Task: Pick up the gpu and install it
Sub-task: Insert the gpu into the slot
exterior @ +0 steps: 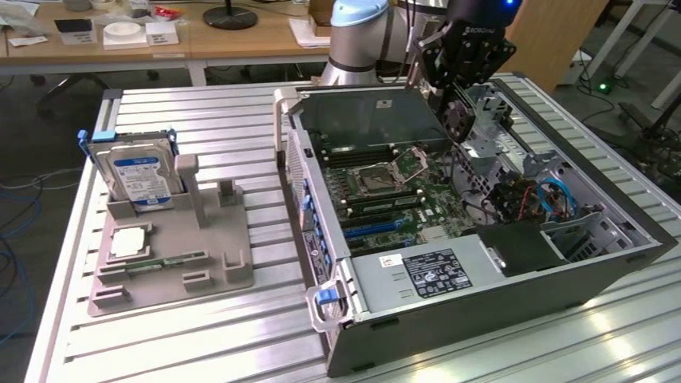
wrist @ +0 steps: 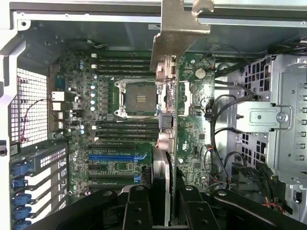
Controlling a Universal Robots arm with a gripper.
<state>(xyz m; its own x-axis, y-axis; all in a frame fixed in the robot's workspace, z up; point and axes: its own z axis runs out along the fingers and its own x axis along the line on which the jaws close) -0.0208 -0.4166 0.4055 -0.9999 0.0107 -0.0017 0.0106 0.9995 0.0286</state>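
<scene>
The gpu [wrist: 166, 120] is a thin dark card seen edge-on in the wrist view, with its silvery end bracket [wrist: 180, 28] at the far end. My gripper [wrist: 165, 203] is shut on it, one black finger [wrist: 137, 206] on each flat side. In the exterior view the gripper [exterior: 460, 92] hangs over the back of the open computer case [exterior: 372, 319] with the gpu [exterior: 458, 120] pointing down, clear above the motherboard [exterior: 394, 187]. Below the card lie the processor socket [wrist: 139, 98] and a blue expansion slot [wrist: 115, 156].
On the exterior view's left a grey fixture [exterior: 213, 255] holds an upright silver hard drive with a blue label [exterior: 139, 175], a narrow green memory stick [exterior: 165, 262] and a small square chip [exterior: 126, 243]. Cables [exterior: 553, 199] and a metal drive cage [wrist: 268, 115] crowd the case's other side.
</scene>
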